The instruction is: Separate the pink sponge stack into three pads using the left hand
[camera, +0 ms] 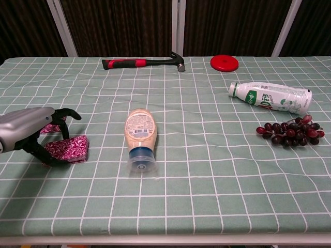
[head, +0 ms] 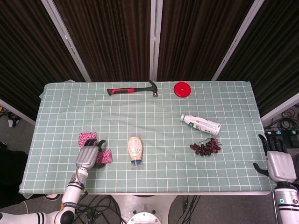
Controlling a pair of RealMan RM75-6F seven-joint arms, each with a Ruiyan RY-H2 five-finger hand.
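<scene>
One pink patterned sponge pad (head: 86, 137) lies flat on the green checked cloth at the left. A second pink sponge piece (head: 106, 157) (camera: 69, 148) sits just nearer and to the right of it. My left hand (head: 87, 157) (camera: 29, 135) arches over this nearer piece, its dark fingers and thumb closed around the left end. The far pad (camera: 50, 127) shows only partly behind the hand in the chest view. My right hand (head: 279, 164) hangs beyond the table's right edge, fingers apart and holding nothing.
A squeeze bottle (head: 135, 149) lies just right of the sponges, cap toward the front edge. Further right are a white bottle (head: 201, 124) and dark grapes (head: 205, 147). A hammer (head: 132, 89) and a red disc (head: 182, 89) lie at the back.
</scene>
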